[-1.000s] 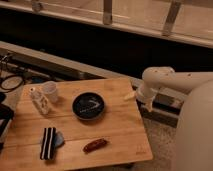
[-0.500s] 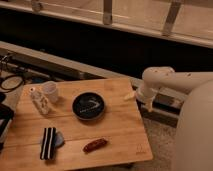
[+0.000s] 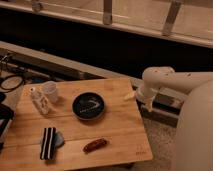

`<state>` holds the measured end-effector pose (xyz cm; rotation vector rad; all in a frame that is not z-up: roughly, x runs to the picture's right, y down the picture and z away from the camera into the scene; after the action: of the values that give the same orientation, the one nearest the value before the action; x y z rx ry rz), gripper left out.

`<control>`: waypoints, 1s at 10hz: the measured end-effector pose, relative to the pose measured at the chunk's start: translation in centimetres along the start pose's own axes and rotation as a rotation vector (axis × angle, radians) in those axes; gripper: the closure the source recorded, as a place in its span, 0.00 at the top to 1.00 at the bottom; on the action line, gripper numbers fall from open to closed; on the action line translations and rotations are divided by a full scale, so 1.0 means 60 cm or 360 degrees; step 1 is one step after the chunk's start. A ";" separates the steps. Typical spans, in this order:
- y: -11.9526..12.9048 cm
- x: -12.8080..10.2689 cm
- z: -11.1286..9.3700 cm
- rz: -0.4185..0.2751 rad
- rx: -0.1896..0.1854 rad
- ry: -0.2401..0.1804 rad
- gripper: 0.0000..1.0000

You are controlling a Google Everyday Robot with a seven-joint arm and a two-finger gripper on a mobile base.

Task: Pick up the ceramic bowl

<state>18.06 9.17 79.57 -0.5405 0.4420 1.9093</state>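
While the gripper [image 3: 140,100] hangs by the table's [image 3: 120,132] right edge, jaws spread and empty, one ceramic bowl [image 3: 88,106] sits mid-table.

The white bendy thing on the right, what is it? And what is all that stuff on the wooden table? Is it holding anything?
That is a robot's arm. At its end is the gripper, two fingers for grabbing. It hangs by the table's right edge, open and holding nothing. There is just one camera view, looking down at the scene from above; I can't tell where the camera is fixed. On the wooden table, near the middle, sits a round, dark ceramic bowl. That is what the robot is meant to pick up. To the left stand a small white cup and a pale bottle-like thing. Near the front lie a black-and-white striped object and a reddish-brown thing; I can't tell what those two are.
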 end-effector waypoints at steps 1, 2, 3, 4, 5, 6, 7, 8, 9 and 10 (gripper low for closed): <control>0.000 0.000 0.000 0.0000 0.0000 0.0000 0.87; 0.000 0.000 0.000 0.0000 0.0000 0.0000 0.87; 0.000 0.000 0.000 0.0000 0.0000 0.0000 0.87; 0.000 0.000 0.000 0.0000 0.0000 0.0000 0.87; 0.000 0.000 0.000 0.0000 0.0000 0.0000 0.87; 0.000 0.000 0.000 0.0000 0.0000 0.0000 0.87; 0.002 0.000 -0.002 -0.0009 0.0003 -0.0002 0.87; 0.013 0.000 -0.003 -0.0033 0.0007 -0.0002 0.87; 0.040 0.001 -0.001 -0.0072 0.0010 0.0000 0.87; 0.063 0.002 0.000 -0.0102 0.0006 0.0003 0.87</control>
<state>14.55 7.84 79.69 -0.5478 0.4245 1.8468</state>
